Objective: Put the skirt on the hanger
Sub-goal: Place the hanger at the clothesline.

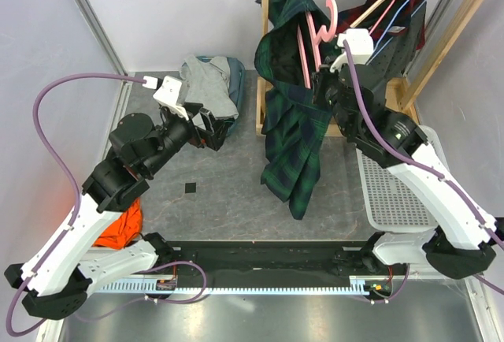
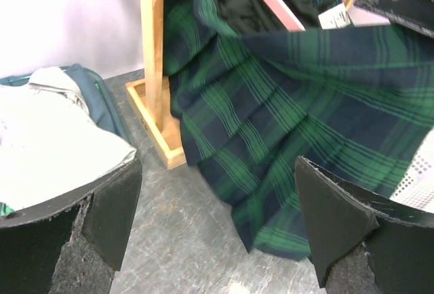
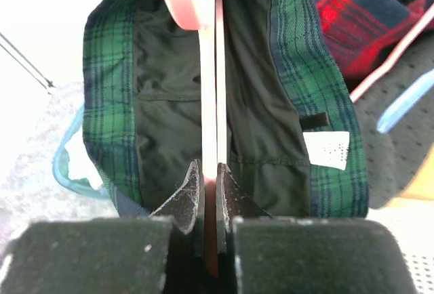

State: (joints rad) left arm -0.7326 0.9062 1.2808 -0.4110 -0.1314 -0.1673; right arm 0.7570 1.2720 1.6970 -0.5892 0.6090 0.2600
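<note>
A green and navy plaid skirt (image 1: 294,133) hangs over a pink hanger (image 1: 304,52) by the wooden rack, its hem trailing down to the table. My right gripper (image 1: 321,82) is shut on the pink hanger (image 3: 209,84), whose bar runs up between the jaws inside the skirt's black-lined waist (image 3: 271,104). My left gripper (image 1: 211,131) is open and empty, just left of the skirt. In the left wrist view the skirt (image 2: 305,111) hangs beyond the spread fingers (image 2: 115,213).
A wooden rack post and base (image 2: 152,84) stand left of the skirt. Grey and teal clothes (image 1: 211,83) lie at the back left. More hangers and a red plaid garment (image 1: 398,3) hang on the rack. A white perforated tray (image 1: 394,192) lies right; orange cloth (image 1: 118,224) left.
</note>
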